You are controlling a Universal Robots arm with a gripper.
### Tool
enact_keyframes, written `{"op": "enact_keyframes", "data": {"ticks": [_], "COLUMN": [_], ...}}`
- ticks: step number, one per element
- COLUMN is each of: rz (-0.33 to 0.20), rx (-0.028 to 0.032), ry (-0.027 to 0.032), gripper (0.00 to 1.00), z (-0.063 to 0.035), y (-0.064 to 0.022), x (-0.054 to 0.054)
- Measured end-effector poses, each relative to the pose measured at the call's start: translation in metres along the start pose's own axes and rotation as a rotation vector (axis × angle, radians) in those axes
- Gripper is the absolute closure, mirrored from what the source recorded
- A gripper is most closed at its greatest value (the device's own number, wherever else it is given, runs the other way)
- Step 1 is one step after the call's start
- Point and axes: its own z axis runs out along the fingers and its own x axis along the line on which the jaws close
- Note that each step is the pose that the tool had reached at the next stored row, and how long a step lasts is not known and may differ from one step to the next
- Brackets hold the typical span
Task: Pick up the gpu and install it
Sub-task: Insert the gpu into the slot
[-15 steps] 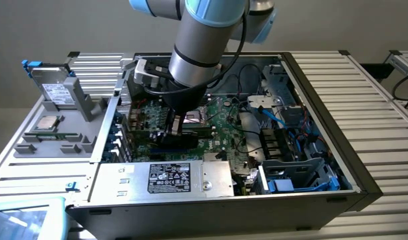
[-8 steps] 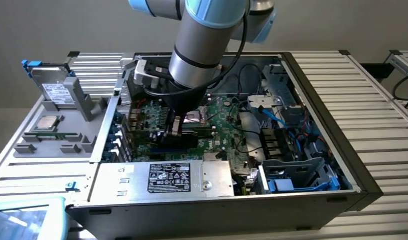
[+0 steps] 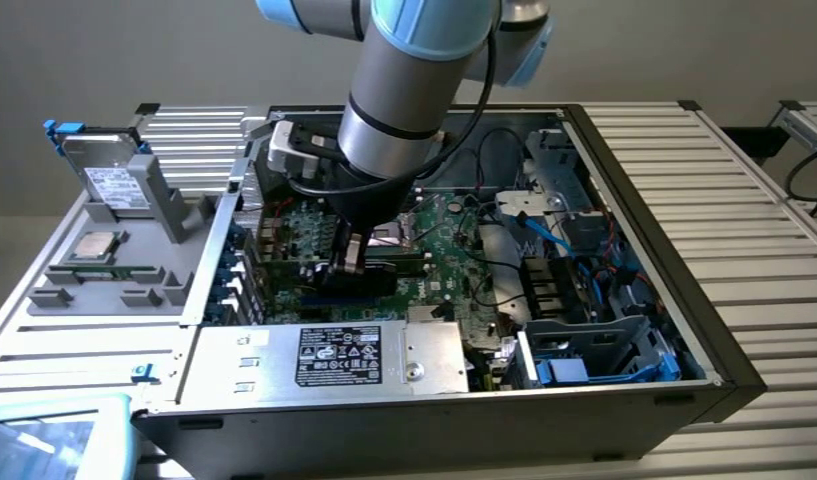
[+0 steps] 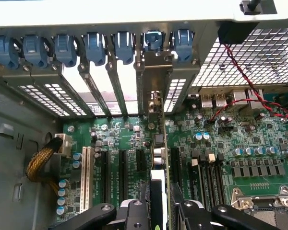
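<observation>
The gpu (image 4: 159, 155) stands on edge between the black fingers (image 4: 134, 215) of my gripper (image 4: 163, 215), which is shut on it. Its metal bracket (image 4: 153, 79) lies against the case's rear slot openings, under a blue latch (image 4: 153, 39). The card runs along the expansion slots of the large green motherboard (image 4: 230, 143). I cannot tell whether its lower edge sits in a slot. In the exterior view the gripper (image 3: 344, 262) reaches down into the open computer case (image 3: 622, 150), low over the motherboard (image 3: 442, 240), and covers part of the card.
A row of blue latches (image 4: 62, 48) lines the rear wall. A red and black twisted wire (image 4: 235, 81) hangs by the rear ports. A yellow cable bundle (image 4: 38, 160) lies at one side. Outside the case, a grey tray (image 3: 101, 270) holds a drive and a chip.
</observation>
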Motion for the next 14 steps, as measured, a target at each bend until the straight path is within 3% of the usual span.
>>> {"op": "enact_keyframes", "data": {"ticks": [14], "rz": [0.000], "rx": [-0.0025], "ry": [0.0004], "gripper": [0.73], "z": [-0.0021], "y": [-0.0020], "x": [-0.0002]}}
